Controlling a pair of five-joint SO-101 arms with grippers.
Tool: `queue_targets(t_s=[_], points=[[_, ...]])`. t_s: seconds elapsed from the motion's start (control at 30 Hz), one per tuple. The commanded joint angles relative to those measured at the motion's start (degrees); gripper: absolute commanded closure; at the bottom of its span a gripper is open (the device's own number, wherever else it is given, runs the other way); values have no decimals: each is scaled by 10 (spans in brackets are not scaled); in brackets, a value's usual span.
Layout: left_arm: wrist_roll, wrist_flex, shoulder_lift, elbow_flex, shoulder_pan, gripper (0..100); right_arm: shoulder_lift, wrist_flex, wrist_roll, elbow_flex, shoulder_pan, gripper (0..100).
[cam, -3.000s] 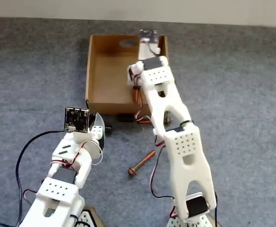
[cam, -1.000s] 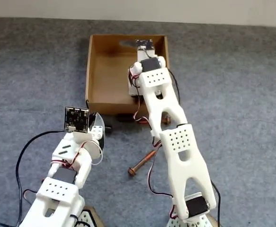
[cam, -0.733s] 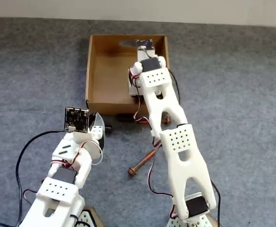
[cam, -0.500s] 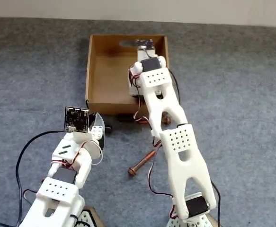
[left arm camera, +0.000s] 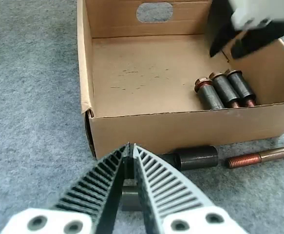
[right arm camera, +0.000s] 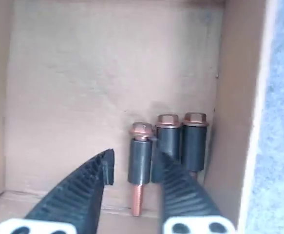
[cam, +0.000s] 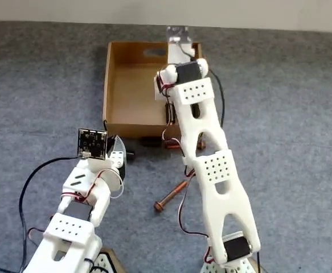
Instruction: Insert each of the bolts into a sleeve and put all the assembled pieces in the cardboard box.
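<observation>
The grey carpeted desk (cam: 279, 114) carries an open cardboard box (cam: 106, 85), and the right arm stretches over its near wall. The right tool (right arm camera: 134, 168) hangs inside the box, fingers spread with nothing gripped. It is just above a row of finished pieces (left arm camera: 224, 90) lying side by side in the near corner on that arm's side, the outermost against the wall. The left tool (left arm camera: 130, 146) is held above the desk outside the box front, its fingers pressed together at the tips. A dark stub (left arm camera: 129, 195) shows in the gap behind them. It is likely a sleeve, though I cannot tell whether it is pinched or only lying beneath.

The drop-off looks done, so the step in hand is probably getting the right tool out and on to the next bolt. It should rise straight up before swinging back, since the fingers straddle the row and a sideways pull could roll the pieces or catch the wall. Taking the next bolt near its head would leave the threaded end free to enter a sleeve.

There is one box with three finished pieces in it. Two bolts lie loose, one (left arm camera: 261, 157) just outside the box front and one (cam: 170, 195) nearer the arms' bases. One loose sleeve (left arm camera: 195, 157) lies between the left tool and the first bolt, and the stub may be a second.
</observation>
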State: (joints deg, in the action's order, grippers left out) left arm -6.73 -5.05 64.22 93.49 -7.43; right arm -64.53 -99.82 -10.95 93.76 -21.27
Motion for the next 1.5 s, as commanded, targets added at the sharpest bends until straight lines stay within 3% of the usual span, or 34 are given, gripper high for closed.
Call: queue_targets(t_s=[0.0, 0.2, 0.43, 0.7, 1.0, 1.1, 1.27, 1.47], points=[[-2, 11, 11, -4, -3, 988, 19, -12, 4, 75, 15, 996], [-2, 11, 11, -4, -3, 988, 39, -14, 4, 69, 19, 961], [-2, 11, 11, -4, -3, 987, 164, -15, 4, 23, 9, 961], [-2, 11, 11, -7, 1, 987, 436, -10, 5, -339, -63, 961], [-6, 11, 11, -32, 135, 986, 596, 8, 68, -556, -145, 961], [-9, 10, 11, -43, 186, 986, 624, 45, 86, -652, -145, 961], [-104, 11, 11, -44, 259, 986, 709, 147, 99, -844, -162, 961], [-138, 11, 8, -44, 274, 986, 824, 349, 130, -1123, -226, 961]])
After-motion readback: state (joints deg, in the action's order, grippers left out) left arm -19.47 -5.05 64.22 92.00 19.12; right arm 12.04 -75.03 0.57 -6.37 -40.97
